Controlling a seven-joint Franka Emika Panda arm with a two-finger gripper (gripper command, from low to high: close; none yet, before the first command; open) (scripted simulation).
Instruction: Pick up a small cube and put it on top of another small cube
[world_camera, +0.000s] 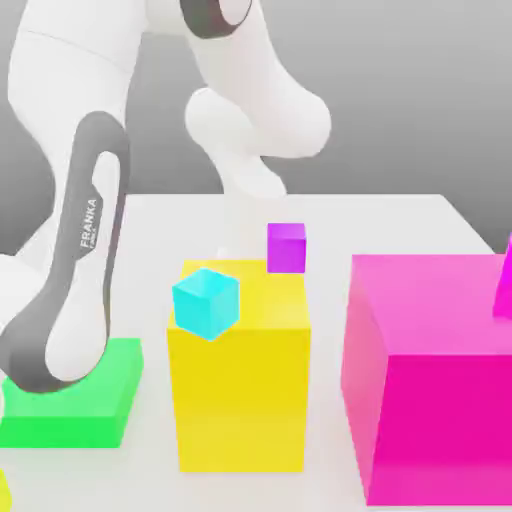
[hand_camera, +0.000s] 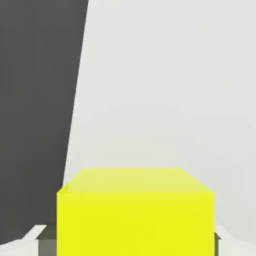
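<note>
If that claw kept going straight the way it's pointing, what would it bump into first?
Likely the white table: the gripper is shut on the small yellow cube, and beyond it lies bare tabletop; depth is unclear.

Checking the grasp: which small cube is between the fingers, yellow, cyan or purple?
The small yellow cube, clamped between the grey fingers in the hand view. The cyan cube and purple cube sit free in the exterior view.

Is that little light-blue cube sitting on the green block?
No, the cyan cube appears against the big yellow block, apart from the flat green block at the exterior view's left.
</note>
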